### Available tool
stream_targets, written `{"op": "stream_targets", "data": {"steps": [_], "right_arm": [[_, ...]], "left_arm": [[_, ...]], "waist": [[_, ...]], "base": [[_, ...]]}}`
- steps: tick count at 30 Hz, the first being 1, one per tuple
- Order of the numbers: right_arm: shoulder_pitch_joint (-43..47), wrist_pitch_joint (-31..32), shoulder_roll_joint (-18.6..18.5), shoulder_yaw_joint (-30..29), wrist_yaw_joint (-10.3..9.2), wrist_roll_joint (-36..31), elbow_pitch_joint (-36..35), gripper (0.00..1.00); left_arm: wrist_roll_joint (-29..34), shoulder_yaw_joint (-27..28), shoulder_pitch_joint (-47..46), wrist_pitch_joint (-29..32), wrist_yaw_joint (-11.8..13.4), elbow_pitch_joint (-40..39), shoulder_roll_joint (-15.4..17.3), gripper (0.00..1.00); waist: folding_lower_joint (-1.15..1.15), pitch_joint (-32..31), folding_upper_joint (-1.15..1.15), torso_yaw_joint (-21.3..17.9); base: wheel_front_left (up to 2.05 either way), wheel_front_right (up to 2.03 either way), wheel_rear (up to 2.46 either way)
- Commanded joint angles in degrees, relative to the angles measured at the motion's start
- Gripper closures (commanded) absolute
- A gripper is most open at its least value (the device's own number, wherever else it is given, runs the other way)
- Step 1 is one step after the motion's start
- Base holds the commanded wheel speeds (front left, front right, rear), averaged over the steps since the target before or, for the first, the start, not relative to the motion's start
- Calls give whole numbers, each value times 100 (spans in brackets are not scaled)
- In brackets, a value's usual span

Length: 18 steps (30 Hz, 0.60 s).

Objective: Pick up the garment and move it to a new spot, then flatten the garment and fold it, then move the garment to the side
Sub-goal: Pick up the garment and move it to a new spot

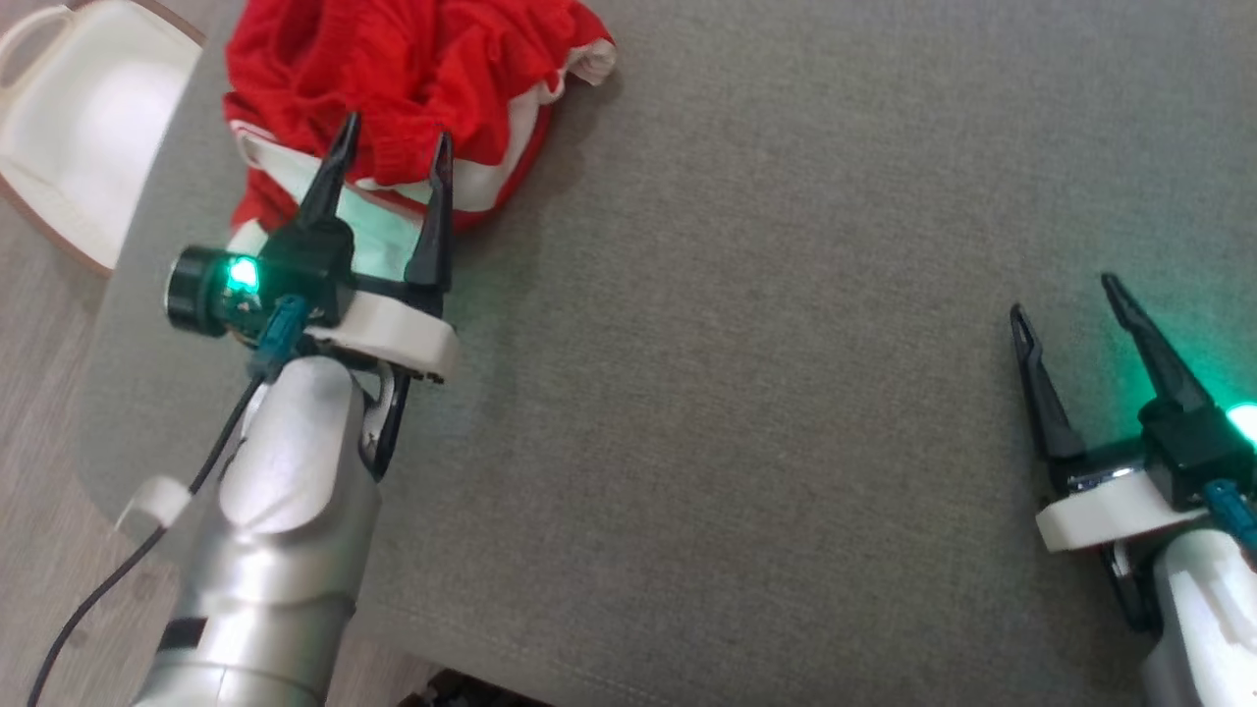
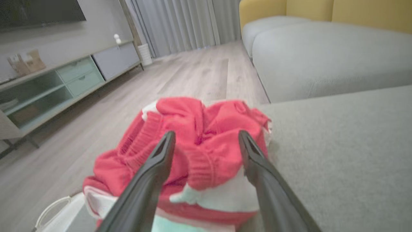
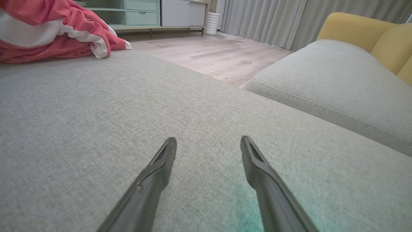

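Head view: the left gripper [image 1: 398,133] is standing with its fingers spread apart, the tips lying over the near edge of a crumpled red knitted garment with white bands [image 1: 412,69]; contact cannot be told. The garment is resting on a grey fabric cushion [image 1: 737,393], and a white plastic basket [image 1: 79,128] is sitting off to the gripper's left. The right gripper [image 1: 1065,297], fingers likewise apart, is hovering over bare cushion, well apart from the garment.

Left wrist view: the left gripper [image 2: 206,133] is framing the garment [image 2: 180,112] between its parted fingers, with a pale wooden floor [image 2: 193,71] lying beyond.

Right wrist view: the right gripper [image 3: 208,139] is gaping over the cushion [image 3: 80,129]; the garment [image 3: 48,32] is lying far ahead to its left, and a yellow-backed grey sofa [image 3: 322,74] is standing to its right.
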Motion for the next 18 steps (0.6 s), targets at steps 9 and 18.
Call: {"op": "stream_targets", "data": {"steps": [9,18], "right_arm": [[-163,-45,-50,166,26,-62,-194,0],[-180,-45,0,68,26,-54,-207,0]], "left_arm": [[-33,329,-582,-24,496,917,149,0],[-178,332,-895,-24,345,1766,117,100]], "waist": [[-1,210,0,-287],[-1,209,0,-388]], "base": [[0,0,0],[0,0,0]]}}
